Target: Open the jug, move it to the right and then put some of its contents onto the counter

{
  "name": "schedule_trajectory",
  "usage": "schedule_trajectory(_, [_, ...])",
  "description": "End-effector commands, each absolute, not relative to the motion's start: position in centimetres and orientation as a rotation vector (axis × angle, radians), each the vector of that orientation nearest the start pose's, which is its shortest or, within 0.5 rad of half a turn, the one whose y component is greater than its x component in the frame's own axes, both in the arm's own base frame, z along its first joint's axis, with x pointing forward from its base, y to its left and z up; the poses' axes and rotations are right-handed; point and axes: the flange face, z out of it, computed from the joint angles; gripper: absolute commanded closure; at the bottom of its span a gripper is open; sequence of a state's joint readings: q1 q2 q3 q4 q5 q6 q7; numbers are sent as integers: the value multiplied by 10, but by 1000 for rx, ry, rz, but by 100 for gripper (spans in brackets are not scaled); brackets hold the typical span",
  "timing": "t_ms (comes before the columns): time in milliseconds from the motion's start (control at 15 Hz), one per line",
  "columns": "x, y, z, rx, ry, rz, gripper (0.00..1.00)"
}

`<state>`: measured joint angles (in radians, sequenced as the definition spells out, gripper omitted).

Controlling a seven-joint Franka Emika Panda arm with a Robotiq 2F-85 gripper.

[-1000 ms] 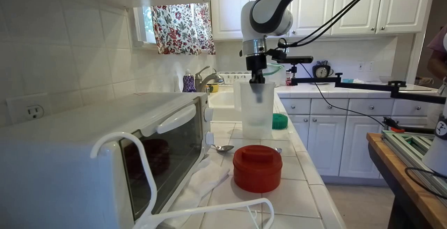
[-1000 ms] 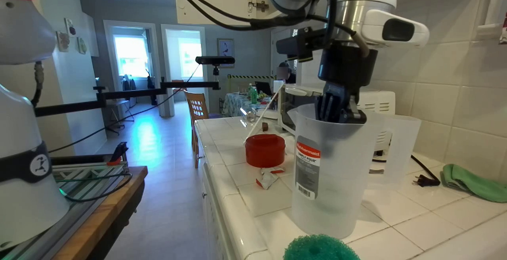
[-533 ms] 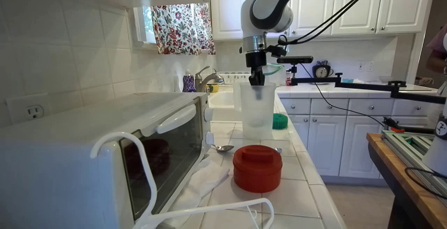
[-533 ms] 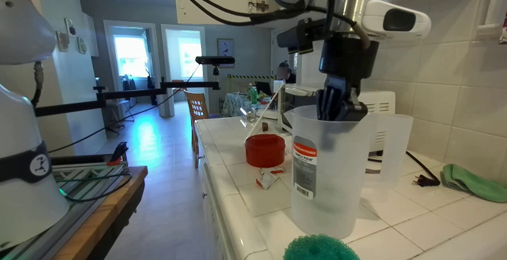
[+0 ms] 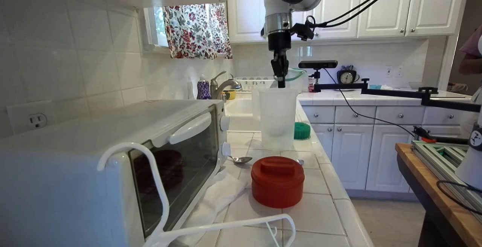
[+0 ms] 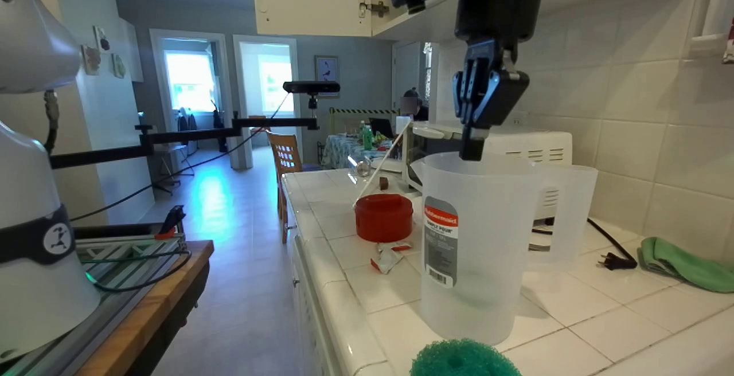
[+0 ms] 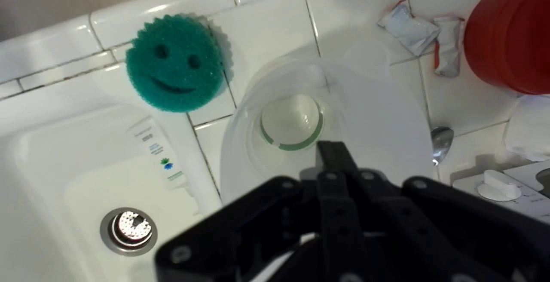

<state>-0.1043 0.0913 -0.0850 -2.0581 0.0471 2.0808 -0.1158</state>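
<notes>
The jug (image 5: 278, 126) is a tall translucent plastic pitcher with an open top. It stands upright on the white tiled counter (image 5: 320, 217) and shows in an exterior view with its label and handle (image 6: 481, 261). The wrist view looks down into the jug (image 7: 382, 114); a round pale thing with a green rim (image 7: 292, 121) lies at its bottom. A red round lid-like piece (image 5: 277, 186) sits on the counter, apart from the jug. My gripper (image 6: 472, 149) is shut, with nothing seen between its fingertips (image 7: 331, 146). The fingertips are at about rim height over the jug's mouth.
A green smiling scrubber (image 7: 174, 65) lies beside the jug, near the sink (image 7: 107, 157). A white oven (image 5: 124, 126), a white hanger (image 5: 162, 202), a spoon (image 5: 241, 159) and small wrappers (image 6: 387, 258) are on the counter. A faucet (image 5: 226, 85) stands behind the sink.
My gripper has risen; its fingers were inside the jug earlier and are now up at the rim. The jug turned or shifted slightly between the two earlier moments.
</notes>
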Motion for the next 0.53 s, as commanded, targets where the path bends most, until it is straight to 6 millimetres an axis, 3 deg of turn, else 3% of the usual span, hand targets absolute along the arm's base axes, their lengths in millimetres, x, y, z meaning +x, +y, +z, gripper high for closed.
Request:
schedule_trajectory(0, [529,-84,421,-3077,87,127,100])
schedule_trajectory(267, [521,-39,440,-3081,-55,139,100])
schedule_trajectory(467, [525,-4,429,-3080,-173,129,100])
